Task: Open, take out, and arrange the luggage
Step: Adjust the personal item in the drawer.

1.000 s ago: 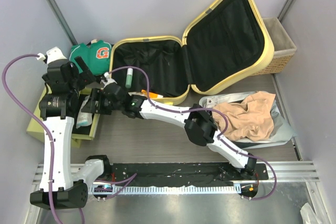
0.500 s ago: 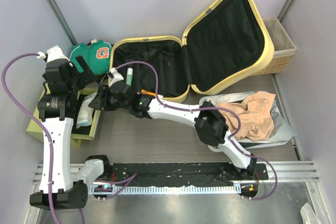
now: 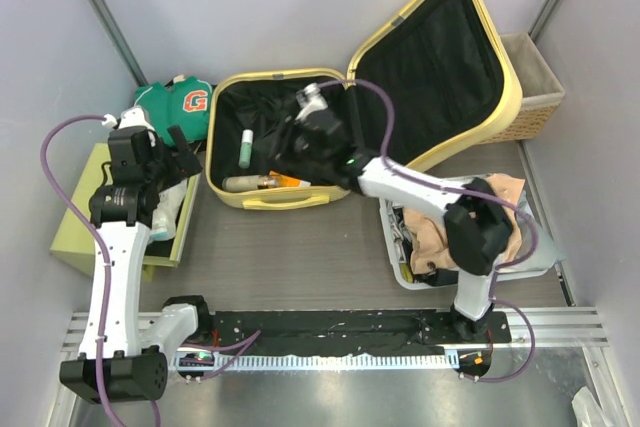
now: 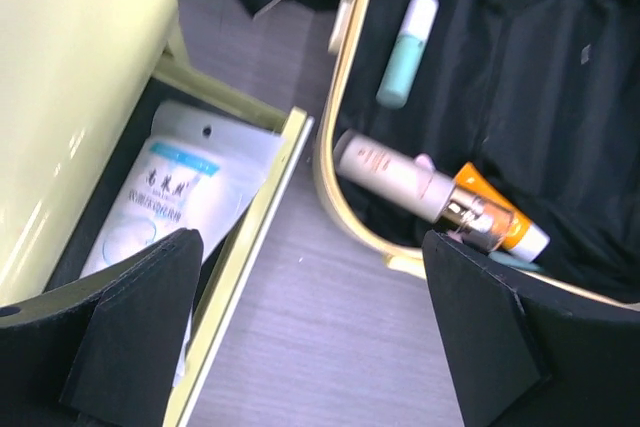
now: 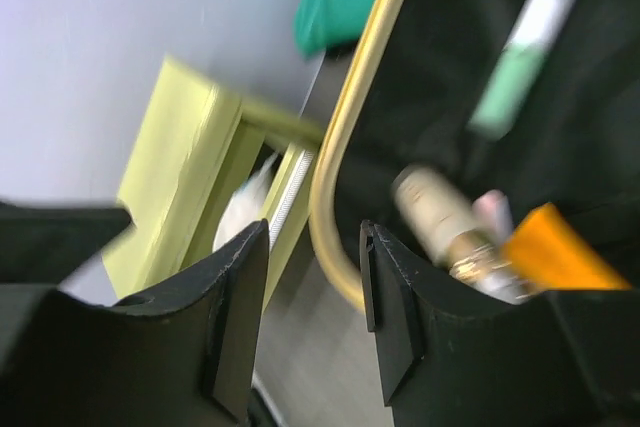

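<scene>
The pale yellow luggage (image 3: pixel 262 198) lies open, its lid (image 3: pixel 507 67) propped up at the back right. In its black-lined base lie a mint tube (image 3: pixel 246 148), a beige bottle (image 3: pixel 245 183) and an orange tube (image 3: pixel 287 181). All three show in the left wrist view: the mint tube (image 4: pixel 406 51), the beige bottle (image 4: pixel 395 175) and the orange tube (image 4: pixel 505 226). My right gripper (image 3: pixel 287 153) hovers over the base, partly closed and empty (image 5: pixel 313 237). My left gripper (image 3: pixel 185 159) is wide open and empty (image 4: pixel 310 247) over the table, between the luggage and the box.
A yellow-green box (image 3: pixel 100 209) at the left holds a white packet (image 4: pixel 165 202). A green shirt (image 3: pixel 180 102) lies behind it. A grey tray (image 3: pixel 538 252) with beige clothing (image 3: pixel 480 222) sits at the right. A wicker basket (image 3: pixel 538 95) stands behind the lid.
My right arm has swung from the yellow-green box rightward to over the luggage base. My left gripper has shifted slightly nearer and right. The beige bottle now shows.
</scene>
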{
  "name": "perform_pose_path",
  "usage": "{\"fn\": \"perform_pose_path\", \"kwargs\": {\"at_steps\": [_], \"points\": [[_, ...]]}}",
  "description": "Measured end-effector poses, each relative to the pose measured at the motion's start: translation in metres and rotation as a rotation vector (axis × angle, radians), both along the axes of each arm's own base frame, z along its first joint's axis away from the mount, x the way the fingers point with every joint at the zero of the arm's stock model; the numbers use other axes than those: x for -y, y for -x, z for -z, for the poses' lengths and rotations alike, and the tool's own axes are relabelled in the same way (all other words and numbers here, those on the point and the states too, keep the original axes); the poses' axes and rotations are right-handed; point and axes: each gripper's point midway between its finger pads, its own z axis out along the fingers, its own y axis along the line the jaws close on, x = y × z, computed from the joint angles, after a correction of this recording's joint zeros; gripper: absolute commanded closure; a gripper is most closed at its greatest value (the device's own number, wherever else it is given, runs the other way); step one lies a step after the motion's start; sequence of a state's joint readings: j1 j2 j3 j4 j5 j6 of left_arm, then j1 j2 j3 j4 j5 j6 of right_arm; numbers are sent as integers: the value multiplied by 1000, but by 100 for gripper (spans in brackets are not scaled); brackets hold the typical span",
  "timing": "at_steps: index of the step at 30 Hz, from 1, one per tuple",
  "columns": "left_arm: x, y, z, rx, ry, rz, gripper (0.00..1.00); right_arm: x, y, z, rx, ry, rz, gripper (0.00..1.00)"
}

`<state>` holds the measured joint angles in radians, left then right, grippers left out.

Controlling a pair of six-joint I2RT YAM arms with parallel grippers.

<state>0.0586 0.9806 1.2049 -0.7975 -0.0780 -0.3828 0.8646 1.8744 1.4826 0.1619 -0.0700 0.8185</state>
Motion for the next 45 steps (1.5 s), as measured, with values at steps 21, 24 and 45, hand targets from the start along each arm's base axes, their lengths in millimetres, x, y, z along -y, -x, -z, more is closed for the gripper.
{"fn": "perform_pose_path", "kwargs": {"at_steps": [21,24,45], "points": [[-44,25,92,-351,-155,-197,18,228,-142,-22,49,163,412,51],[-47,32,110,-458,-161,-214,18,221,-148,-19,26,178,394,51],[-42,49,125,-588,-88,-303,40,206,-179,-29,-37,229,309,51]]}}
